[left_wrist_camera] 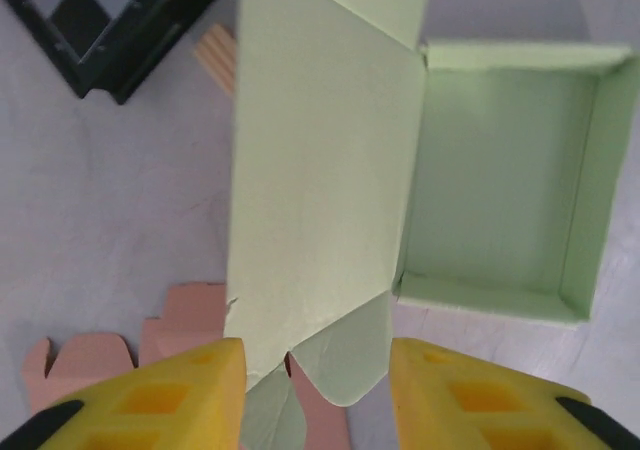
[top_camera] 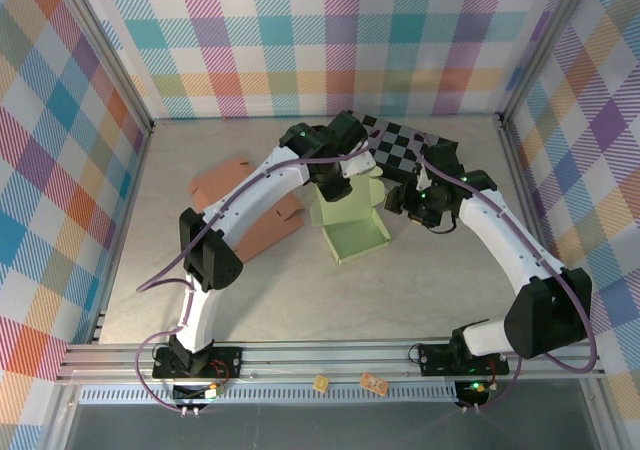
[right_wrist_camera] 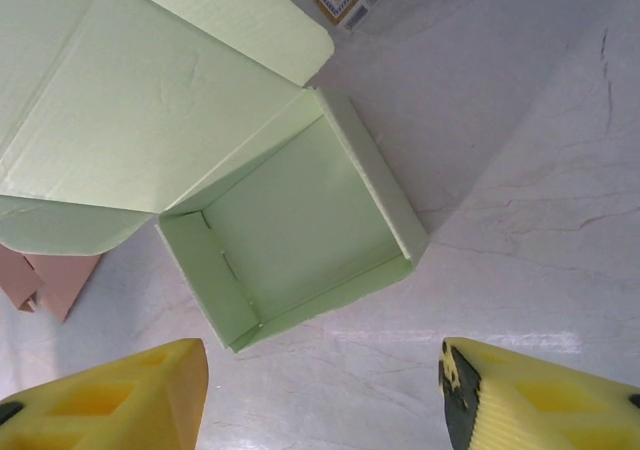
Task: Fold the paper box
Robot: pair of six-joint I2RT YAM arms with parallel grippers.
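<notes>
Top external view: the green paper box (top_camera: 352,232) is seen near the middle of the surface (top_camera: 300,290), with its tray formed and its lid stood up on the far side. The lid's end flap is framed between the spread fingers of the left gripper (left_wrist_camera: 315,370), unpinched, while the right gripper (right_wrist_camera: 325,370) is held partly open over the surface just beside the tray. Flat pink cardboard (top_camera: 225,182) is laid to the left, and a checkerboard (top_camera: 400,145) is set behind.
</notes>
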